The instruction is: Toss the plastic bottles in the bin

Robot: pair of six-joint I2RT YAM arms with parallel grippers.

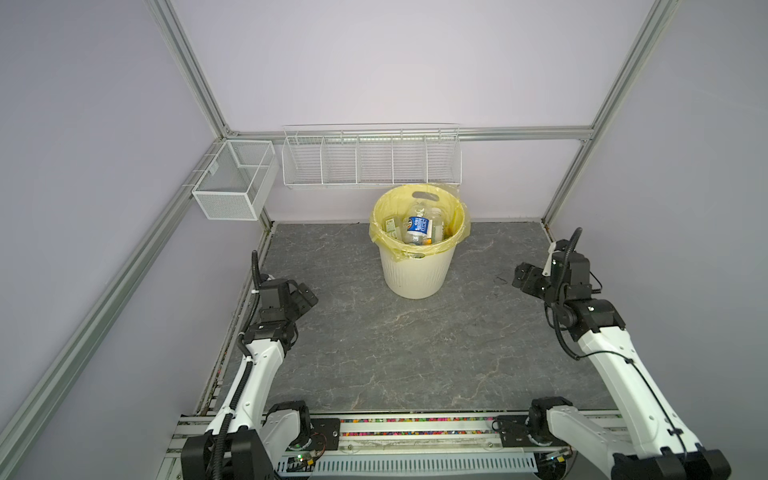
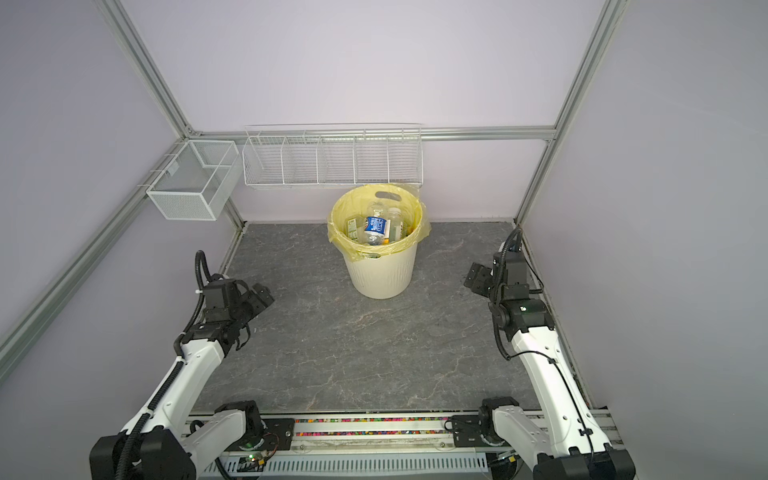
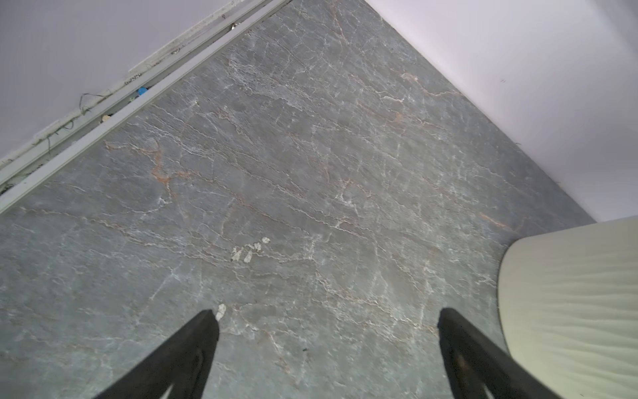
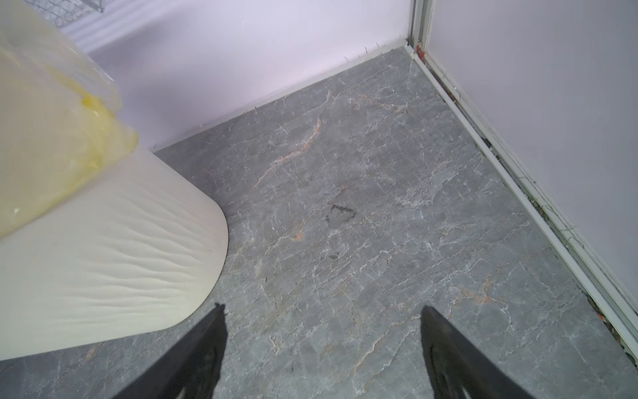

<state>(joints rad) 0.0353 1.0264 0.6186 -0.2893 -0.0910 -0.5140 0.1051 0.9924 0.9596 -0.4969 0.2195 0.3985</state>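
Pale lilac walls framed by aluminium rails close in a grey, marble-veined desk (image 1: 374, 353). A white mesh box basket (image 1: 232, 183) hangs on the left wall. Below it, near the desk's left edge, the left end effector (image 1: 305, 297) hovers with its black fingers (image 3: 186, 352) spread wide apart. The left wrist view shows only bare desk in the gap.

A long white wire rack (image 1: 370, 162), split into compartments, runs along the back wall. Just in front of it, at the middle back of the desk, the round cream-white ribbed plastic bin (image 1: 417, 274) stands upright. It is lined with a translucent yellow bag (image 1: 384, 235) folded over its rim. The clear plastic bottles (image 1: 417, 226) lie piled inside the bin, one with a blue label uppermost.

Near the desk's right edge, well apart from the bin, the right end effector (image 1: 524, 276) also hovers. Its fingers (image 4: 448, 349) are parted over bare desk and grip nothing.
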